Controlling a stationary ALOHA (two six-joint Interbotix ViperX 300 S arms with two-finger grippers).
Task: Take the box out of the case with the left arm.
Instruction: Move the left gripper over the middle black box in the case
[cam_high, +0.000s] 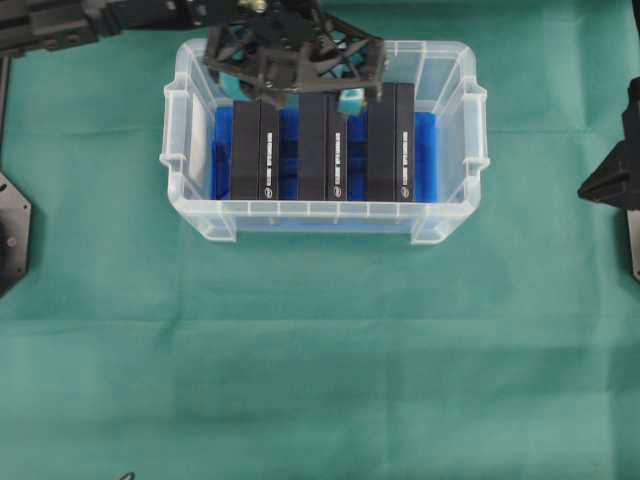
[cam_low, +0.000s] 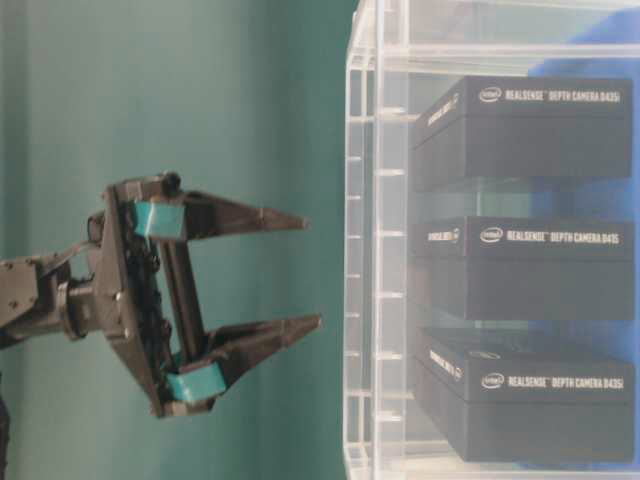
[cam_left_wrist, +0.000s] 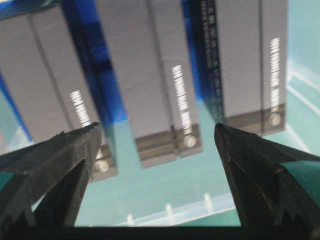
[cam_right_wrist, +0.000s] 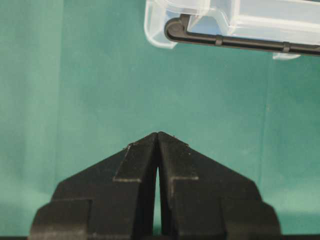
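Inside clear ribbed case (cam_high: 455, 120), matte black boxes (cam_high: 325, 145).

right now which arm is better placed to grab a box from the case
Left. The left gripper hangs open over the case, its fingers framing the middle box. The right gripper is shut, off to the side above the cloth.

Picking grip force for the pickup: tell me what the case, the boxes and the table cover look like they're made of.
Case: clear, glossy rigid plastic; the boxes show through its walls.
Boxes: probably matte black cardboard, with crisp edges, a lid seam and white print.
Table cover: green cloth, apparently, matte with faint creases.
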